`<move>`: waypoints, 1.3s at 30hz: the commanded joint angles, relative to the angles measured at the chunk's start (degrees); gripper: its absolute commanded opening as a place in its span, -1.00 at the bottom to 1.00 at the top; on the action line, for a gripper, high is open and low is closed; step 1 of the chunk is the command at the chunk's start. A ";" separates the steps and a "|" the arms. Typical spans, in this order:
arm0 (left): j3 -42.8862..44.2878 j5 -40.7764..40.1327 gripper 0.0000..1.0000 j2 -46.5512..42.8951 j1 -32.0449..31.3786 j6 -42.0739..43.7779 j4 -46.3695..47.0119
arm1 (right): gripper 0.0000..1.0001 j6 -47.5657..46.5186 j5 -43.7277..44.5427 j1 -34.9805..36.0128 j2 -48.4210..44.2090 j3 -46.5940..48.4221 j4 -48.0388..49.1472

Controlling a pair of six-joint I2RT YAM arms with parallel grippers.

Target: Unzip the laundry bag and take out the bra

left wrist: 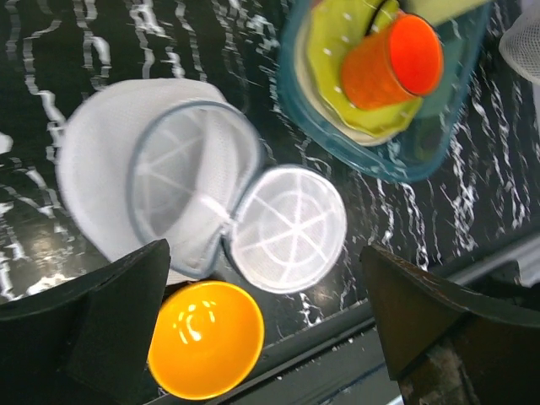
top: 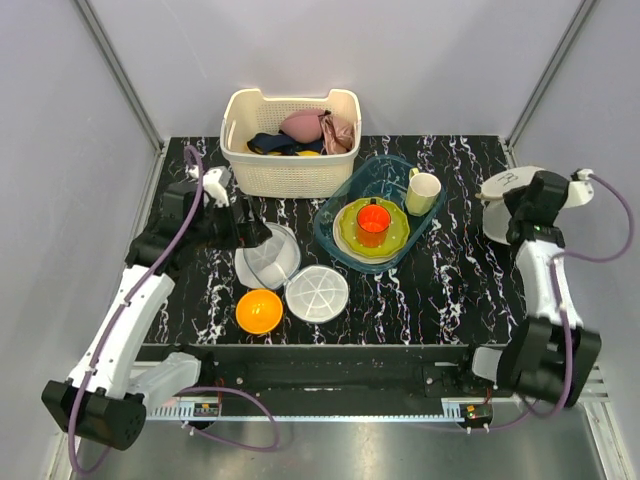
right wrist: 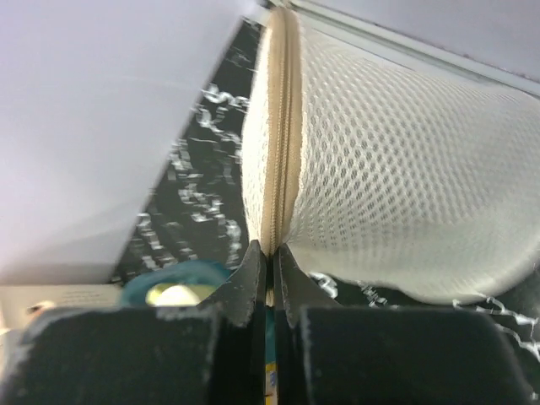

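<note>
My right gripper (right wrist: 270, 253), nearest at bottom centre, is pressing its dark fingers (right wrist: 245, 287) together on the tan zip (right wrist: 280, 126) of the laundry bag (right wrist: 405, 169), which is filling the upper right. I am seemingly gripping there to carry the bag.

Overhead camera looks down from above and behind the arms (top: 130, 320), based at six o'clock, taking in the whole table (top: 450, 290). Left wrist camera faces down from mid-height on the white round dishes (left wrist: 291, 228), orange bowl (left wrist: 205, 339) and teal tray (left wrist: 380, 164), all shared with the overhead view. Right wrist camera sits almost against the laundry bag (right wrist: 405, 186) at three o'clock, looking along its zip (right wrist: 278, 126).
</note>
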 commanded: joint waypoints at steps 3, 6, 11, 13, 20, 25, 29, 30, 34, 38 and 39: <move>3.54 2.14 0.98 1.78 -9.93 -3.67 1.08 | -1.00 6.58 -8.14 -0.19 -21.84 -4.00 -13.64; 3.90 2.14 0.98 3.63 -14.68 -6.75 3.81 | -1.00 9.04 -12.28 -0.10 -30.37 -5.94 -20.05; 3.81 3.02 0.98 6.44 -16.36 -9.38 6.70 | -1.00 13.78 -17.57 2.18 -39.25 -11.90 -25.97; 3.46 4.16 0.98 7.49 -18.02 -10.44 8.02 | -1.00 15.54 -18.89 3.32 -40.84 -14.89 -26.77; 4.42 2.23 0.98 12.60 -22.51 -11.77 8.91 | 0.49 11.35 -20.40 3.59 -45.94 -17.13 -35.26; 5.30 2.14 0.98 13.39 -22.51 -11.15 9.00 | 0.52 4.57 -14.59 4.21 -43.76 -10.61 -36.26; 5.57 2.41 0.98 14.53 -22.51 -11.06 8.91 | 0.28 -2.80 -16.07 4.82 -37.70 -5.00 -36.16; 5.48 2.14 0.98 14.45 -22.60 -11.06 8.91 | 0.25 -3.69 -16.25 5.26 -36.55 -4.19 -36.60; 5.04 1.09 0.98 14.53 -22.51 -10.80 8.74 | 0.18 -5.54 -13.01 11.91 -34.52 -1.73 -39.33; 5.04 2.92 0.98 15.94 -22.51 -10.62 9.00 | 0.22 -2.74 -7.57 18.86 -32.94 -2.86 -43.89; 5.13 3.37 0.98 16.37 -22.60 -10.80 9.26 | 0.23 -1.95 -6.86 19.84 -32.42 -3.39 -44.60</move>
